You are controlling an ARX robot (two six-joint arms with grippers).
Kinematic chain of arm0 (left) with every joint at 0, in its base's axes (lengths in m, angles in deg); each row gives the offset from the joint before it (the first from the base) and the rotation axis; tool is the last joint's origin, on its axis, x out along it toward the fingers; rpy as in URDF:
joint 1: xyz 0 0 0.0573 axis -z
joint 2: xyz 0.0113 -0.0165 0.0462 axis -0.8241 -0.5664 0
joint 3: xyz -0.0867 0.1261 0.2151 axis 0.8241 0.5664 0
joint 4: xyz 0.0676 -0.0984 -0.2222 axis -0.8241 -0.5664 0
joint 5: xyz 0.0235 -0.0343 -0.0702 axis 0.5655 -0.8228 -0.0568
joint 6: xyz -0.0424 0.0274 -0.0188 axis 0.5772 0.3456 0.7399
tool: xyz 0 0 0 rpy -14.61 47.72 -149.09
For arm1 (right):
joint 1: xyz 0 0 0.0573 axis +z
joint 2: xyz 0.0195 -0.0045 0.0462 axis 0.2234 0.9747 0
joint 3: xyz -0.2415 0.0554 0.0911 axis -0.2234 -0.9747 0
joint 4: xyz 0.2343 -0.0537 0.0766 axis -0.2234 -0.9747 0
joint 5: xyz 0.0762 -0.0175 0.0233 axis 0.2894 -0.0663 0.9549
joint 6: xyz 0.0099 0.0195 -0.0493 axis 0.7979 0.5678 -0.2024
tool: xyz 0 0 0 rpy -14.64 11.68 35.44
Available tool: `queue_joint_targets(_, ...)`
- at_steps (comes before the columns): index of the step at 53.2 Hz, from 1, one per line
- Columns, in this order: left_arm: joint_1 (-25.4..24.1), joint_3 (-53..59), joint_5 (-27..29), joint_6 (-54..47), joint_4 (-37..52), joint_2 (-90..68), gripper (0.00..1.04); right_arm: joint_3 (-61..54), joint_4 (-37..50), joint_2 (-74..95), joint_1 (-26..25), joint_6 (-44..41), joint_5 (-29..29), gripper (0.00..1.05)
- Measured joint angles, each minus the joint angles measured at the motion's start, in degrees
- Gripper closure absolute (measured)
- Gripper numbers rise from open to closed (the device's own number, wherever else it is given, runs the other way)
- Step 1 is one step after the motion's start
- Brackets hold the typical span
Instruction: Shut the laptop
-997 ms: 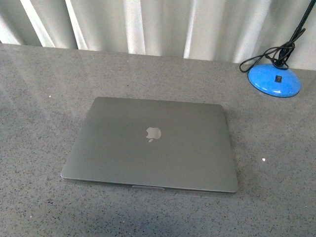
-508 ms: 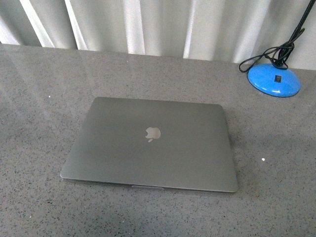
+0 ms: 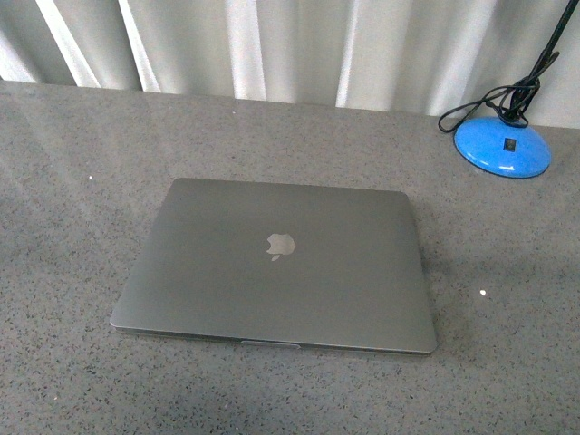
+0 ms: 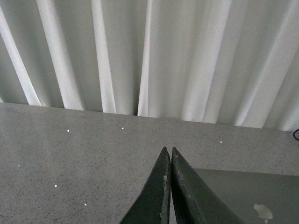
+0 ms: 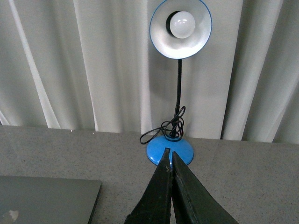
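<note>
Front view: laptop (image 3: 276,267) lies closed, apple logo (image 3: 281,245) up.

Blue desk lamp (image 3: 504,145) on grey table (image 3: 72,181), curtain (image 3: 272,45) behind.

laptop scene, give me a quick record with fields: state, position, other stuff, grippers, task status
laptop: lid fully down, logo up, lying flat on the table
position: mid-table, in front of the curtain
other items: blue desk lamp, its base at the far right of the table, black cord coiled at the base
left gripper: shut, empty, off the laptop
right gripper: shut, empty, pointed toward the lamp
task status: laptop appears closed
</note>
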Motion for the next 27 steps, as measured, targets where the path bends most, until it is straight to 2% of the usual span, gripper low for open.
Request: queue_joint_targets(27,0.00,0.00,0.00,0.02,-12.96,13.07,1.01,0.02,-12.61,-12.44,0.00,0.13,-0.02,1.04)
